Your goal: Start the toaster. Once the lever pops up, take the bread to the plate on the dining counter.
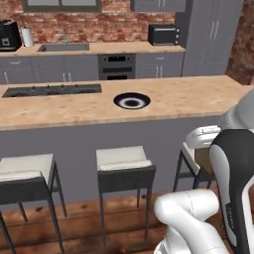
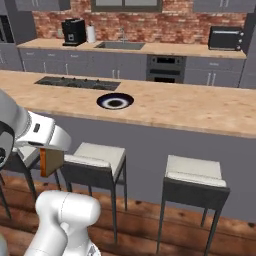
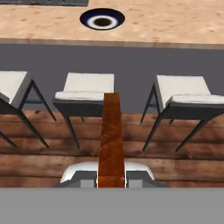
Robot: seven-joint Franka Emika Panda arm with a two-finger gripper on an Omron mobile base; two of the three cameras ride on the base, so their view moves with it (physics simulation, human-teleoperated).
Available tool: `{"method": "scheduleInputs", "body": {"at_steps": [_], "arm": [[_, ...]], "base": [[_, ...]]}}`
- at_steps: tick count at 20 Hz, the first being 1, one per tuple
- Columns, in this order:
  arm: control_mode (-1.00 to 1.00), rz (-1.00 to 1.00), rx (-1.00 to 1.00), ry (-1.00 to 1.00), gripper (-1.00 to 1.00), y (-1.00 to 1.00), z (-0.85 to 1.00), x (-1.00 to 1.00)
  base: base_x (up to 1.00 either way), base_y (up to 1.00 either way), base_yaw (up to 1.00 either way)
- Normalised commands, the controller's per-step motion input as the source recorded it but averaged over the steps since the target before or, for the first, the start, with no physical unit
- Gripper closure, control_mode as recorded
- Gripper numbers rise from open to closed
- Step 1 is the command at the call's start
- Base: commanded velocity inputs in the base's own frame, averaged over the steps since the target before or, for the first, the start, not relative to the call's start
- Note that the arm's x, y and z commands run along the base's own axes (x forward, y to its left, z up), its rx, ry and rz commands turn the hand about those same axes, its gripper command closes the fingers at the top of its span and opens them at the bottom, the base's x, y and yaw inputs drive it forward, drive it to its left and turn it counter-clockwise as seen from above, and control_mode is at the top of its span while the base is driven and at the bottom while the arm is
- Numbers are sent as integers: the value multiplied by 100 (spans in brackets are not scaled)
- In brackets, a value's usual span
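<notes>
The gripper [image 3: 111, 177] is clamped on the bread [image 3: 111, 140], which stands edge-on between the fingers, low in front of the bar stools [image 3: 87, 87] and well short of the dining counter [image 3: 175, 22]. The plate [image 3: 102, 20] sits near the counter's front edge, beside the cooktop [image 1: 52, 90]. To carry well, the robot should lift the slice above the counter's edge before reaching in, keep the grip firm, then lower it flat over the plate's dark centre
</notes>
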Motion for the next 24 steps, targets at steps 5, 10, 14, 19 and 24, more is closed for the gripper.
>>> {"method": "scheduleInputs", "body": {"at_steps": [5,10,14,19,24], "arm": [[100,0,0,0,100,0,0,0],[100,0,0,0,100,0,0,0],[100,0,0,0,100,0,0,0],[100,0,0,0,100,0,0,0],[100,0,0,0,100,0,0,0]], "base": [[64,0,-13],[50,5,-13],[31,15,-13],[22,10,-13],[42,15,-8]]}}
